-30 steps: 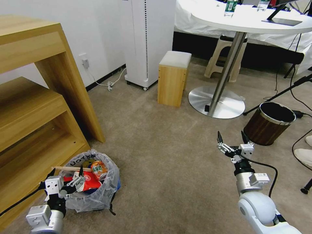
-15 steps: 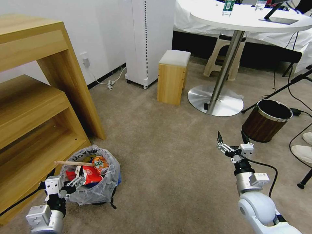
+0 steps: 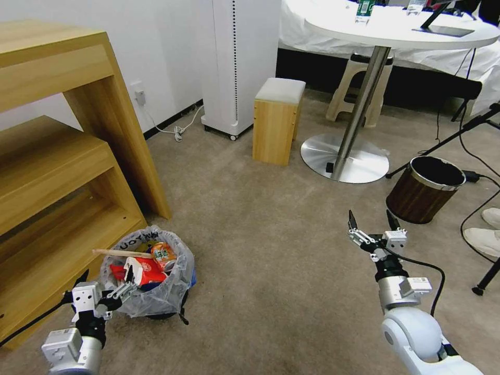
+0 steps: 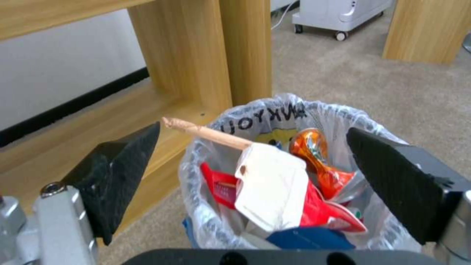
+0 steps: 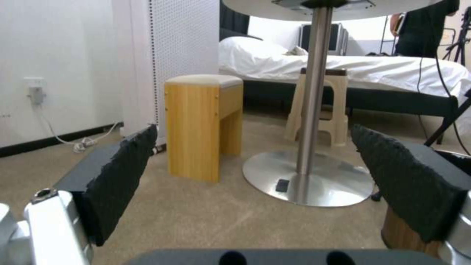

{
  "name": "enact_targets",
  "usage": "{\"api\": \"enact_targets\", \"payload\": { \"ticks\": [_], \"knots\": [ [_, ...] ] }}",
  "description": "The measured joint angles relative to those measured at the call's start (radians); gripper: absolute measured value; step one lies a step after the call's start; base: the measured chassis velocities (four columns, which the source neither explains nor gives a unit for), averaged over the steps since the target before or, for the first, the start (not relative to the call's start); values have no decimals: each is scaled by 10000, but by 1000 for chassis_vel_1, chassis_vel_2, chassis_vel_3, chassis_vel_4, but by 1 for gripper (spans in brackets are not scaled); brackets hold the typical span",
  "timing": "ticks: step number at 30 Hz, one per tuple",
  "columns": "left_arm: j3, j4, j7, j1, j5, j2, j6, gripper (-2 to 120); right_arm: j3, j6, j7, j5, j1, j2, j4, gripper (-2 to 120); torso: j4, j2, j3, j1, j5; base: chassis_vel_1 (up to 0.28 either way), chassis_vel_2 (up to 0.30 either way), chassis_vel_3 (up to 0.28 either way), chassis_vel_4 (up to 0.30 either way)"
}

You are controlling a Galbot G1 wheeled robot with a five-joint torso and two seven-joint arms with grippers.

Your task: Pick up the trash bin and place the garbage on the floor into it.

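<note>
A Galbot G1 stands on the beige carpet floor (image 3: pixel 260 250) of a hotel-style room, both claws released and empty. At about 8 o'clock in the head view, the trash bin (image 3: pixel 156 297) sits on the carpet just beside the foot of a wooden shelf unit (image 3: pixel 57 172), its clear bag printed with black capitals that read partly as "NKYOU" in the left wrist view, above a yellow mark. The left gripper (image 3: pixel 104 294) hovers at the bin's near rim with its jaws spread wide and nothing between them; whether a fingertip touches the bag cannot be told. The garbage is inside the bin: a wooden stick (image 4: pixel 206 133) propped across the rim and jutting past it toward the shelf, a crushed orange can (image 4: pixel 319 162) bearing small print too fine to read, a red wrapper (image 4: pixel 319 209) and a white folded piece (image 4: pixel 272 184) lying on top. The left wrist view adds a dark blue item (image 4: pixel 309 239) at the bin's near edge. The right gripper (image 3: pixel 374 229) is held well apart at 4 o'clock, jaws wide open over bare carpet. Its wrist view looks level across the floor at a wooden stool (image 5: pixel 204 125), a round table's steel pedestal (image 5: pixel 309 110) and, beyond, a bed with white linen (image 5: pixel 343 70). From the head, a brown wood-look bin (image 3: pixel 424 190) with a metal rim stands at 3 o'clock near the table base
</note>
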Motion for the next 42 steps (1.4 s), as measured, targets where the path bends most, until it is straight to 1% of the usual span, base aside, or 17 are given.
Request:
{"api": "enact_targets", "payload": {
  "ticks": [42],
  "knots": [
    [0, 0, 0, 0, 0, 0, 0, 100, 0, 0, 0, 0, 0, -1, 0, 100, 0, 0, 0, 0, 0, 51, -49, -54, 51]
  ]
}}
